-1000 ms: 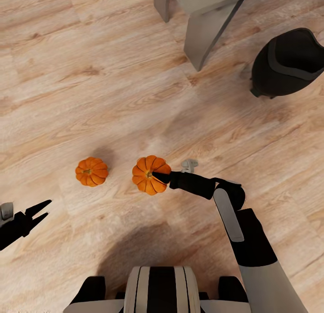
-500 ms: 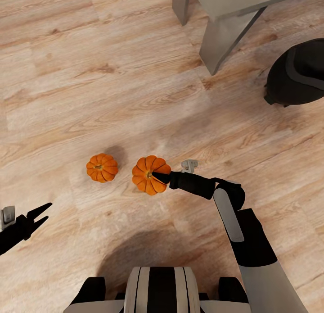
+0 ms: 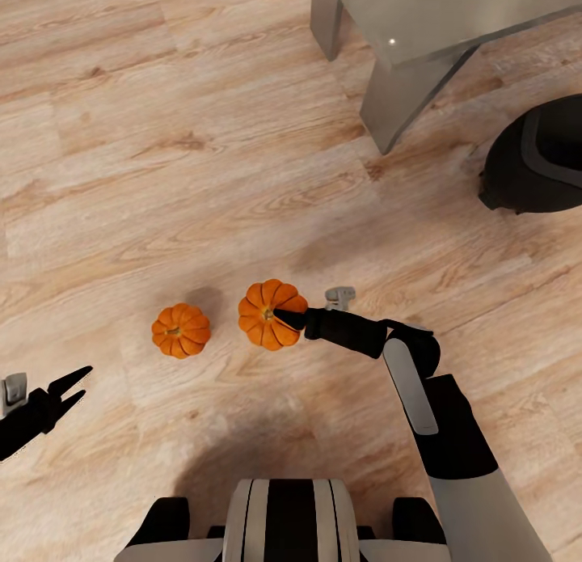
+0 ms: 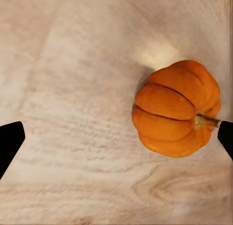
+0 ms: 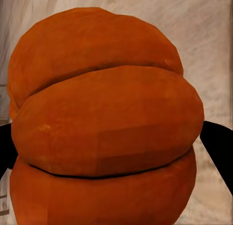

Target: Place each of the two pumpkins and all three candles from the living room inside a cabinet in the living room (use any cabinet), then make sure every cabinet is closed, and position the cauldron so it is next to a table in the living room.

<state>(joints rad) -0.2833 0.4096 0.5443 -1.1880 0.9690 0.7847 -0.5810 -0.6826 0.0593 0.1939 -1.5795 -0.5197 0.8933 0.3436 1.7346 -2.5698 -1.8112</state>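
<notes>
My right gripper [image 3: 280, 314] is shut on an orange pumpkin [image 3: 260, 326] and holds it just above the wood floor. In the right wrist view this pumpkin [image 5: 104, 128] bulges between the two black fingers [image 5: 218, 147]. A second orange pumpkin [image 3: 181, 330] lies on the floor to its left, and the left wrist view has that pumpkin [image 4: 177, 108] off to one side. My left gripper [image 3: 71, 388] hangs open at the left edge, short of that pumpkin, with nothing in it [image 4: 116, 140]. The black cauldron [image 3: 535, 159] stands on the floor at the far right.
A grey table [image 3: 404, 36] with slab legs stands at the top right, close to the cauldron. Bare wood floor spreads across the left and middle. My own base [image 3: 287, 517] fills the bottom edge.
The whole view has shifted as the robot moved: table, cauldron and floor pumpkin slid in the picture. The right gripper keeps the held pumpkin in the same spot before me.
</notes>
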